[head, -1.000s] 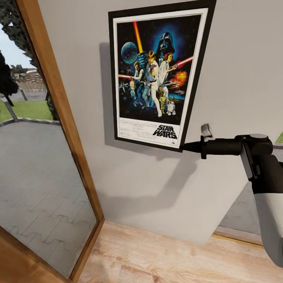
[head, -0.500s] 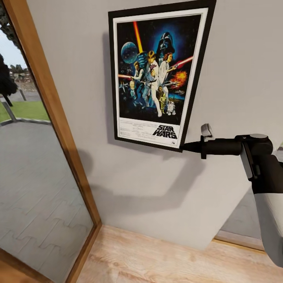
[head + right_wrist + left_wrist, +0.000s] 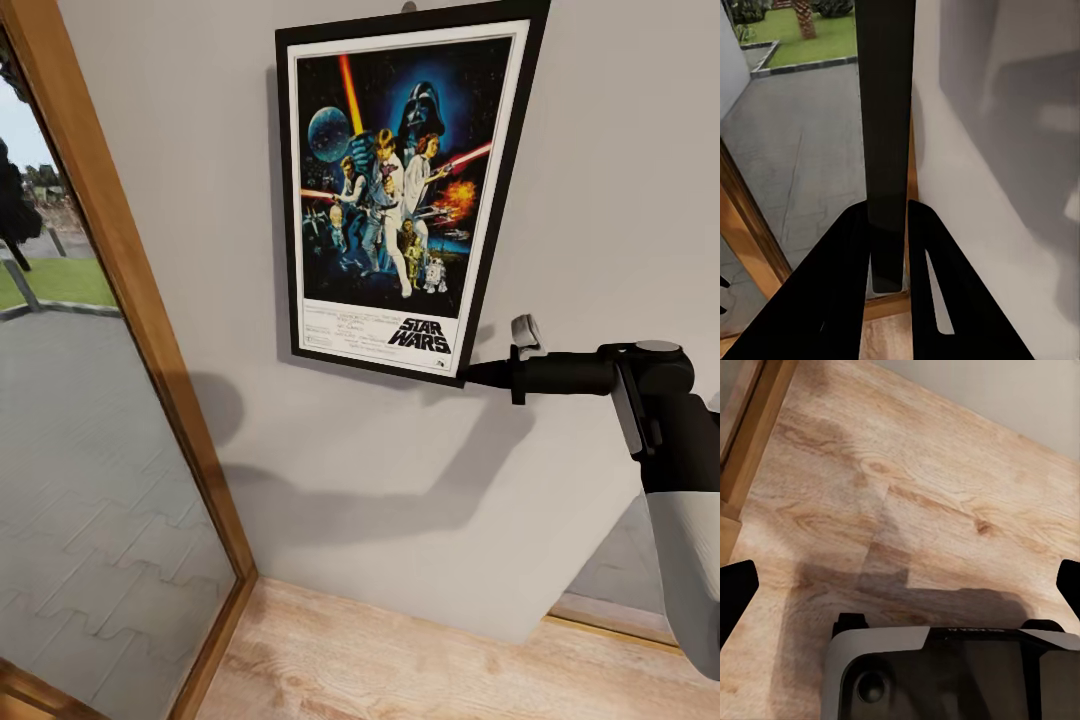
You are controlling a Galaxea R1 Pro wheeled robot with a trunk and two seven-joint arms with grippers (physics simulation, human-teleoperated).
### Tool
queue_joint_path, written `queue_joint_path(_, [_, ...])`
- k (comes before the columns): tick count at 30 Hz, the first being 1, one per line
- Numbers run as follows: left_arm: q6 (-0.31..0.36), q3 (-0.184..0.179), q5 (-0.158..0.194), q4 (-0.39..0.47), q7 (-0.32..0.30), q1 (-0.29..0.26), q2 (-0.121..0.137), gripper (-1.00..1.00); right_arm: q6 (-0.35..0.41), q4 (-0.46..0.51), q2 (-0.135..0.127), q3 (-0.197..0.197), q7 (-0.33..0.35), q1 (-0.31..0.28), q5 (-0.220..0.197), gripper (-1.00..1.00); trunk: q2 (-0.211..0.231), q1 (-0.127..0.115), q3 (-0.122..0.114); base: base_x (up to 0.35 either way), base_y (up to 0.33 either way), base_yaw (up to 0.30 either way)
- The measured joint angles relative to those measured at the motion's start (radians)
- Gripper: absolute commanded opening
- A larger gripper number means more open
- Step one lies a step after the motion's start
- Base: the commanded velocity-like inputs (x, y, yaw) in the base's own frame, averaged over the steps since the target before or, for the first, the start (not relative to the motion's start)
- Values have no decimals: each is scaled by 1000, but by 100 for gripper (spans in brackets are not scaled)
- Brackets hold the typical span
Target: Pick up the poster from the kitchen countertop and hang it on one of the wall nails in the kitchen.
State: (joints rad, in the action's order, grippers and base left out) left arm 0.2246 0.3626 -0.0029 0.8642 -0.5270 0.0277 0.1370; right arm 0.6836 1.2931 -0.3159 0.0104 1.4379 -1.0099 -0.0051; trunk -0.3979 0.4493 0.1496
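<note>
With the poster [image 3: 400, 190] raised against the grey wall [image 3: 600, 180], the step in hand is judged to be seating its top edge on the wall nail [image 3: 408, 6], a small dark nub just above the frame's upper edge. Keep the frame flat to the wall, bring the hanging point directly under the nail, and lower gently before releasing; a release while the frame is tilted risks a fall. The poster is in the air, between the wooden door frame [image 3: 130, 290] on the left and the right gripper [image 3: 468, 376] on the right. That gripper is clamped on the poster's lower right corner; in the right wrist view its fingers [image 3: 847, 292] are closed narrow on the black frame edge [image 3: 885, 112]. The left gripper [image 3: 900, 592] stands wide apart over the wooden floor [image 3: 915, 487], holding nothing
</note>
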Motion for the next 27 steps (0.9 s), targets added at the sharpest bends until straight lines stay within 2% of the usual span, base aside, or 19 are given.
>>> queue_joint_path(15, [0,0,0,-2,0,0,0,100,0,3,0,0,0,2,-1,-100,0,0,0,1,0,0])
queue_joint_path(27, [0,0,0,-1,0,0,0,100,0,6,0,0,0,2,-1,-100,0,0,0,76,0,0])
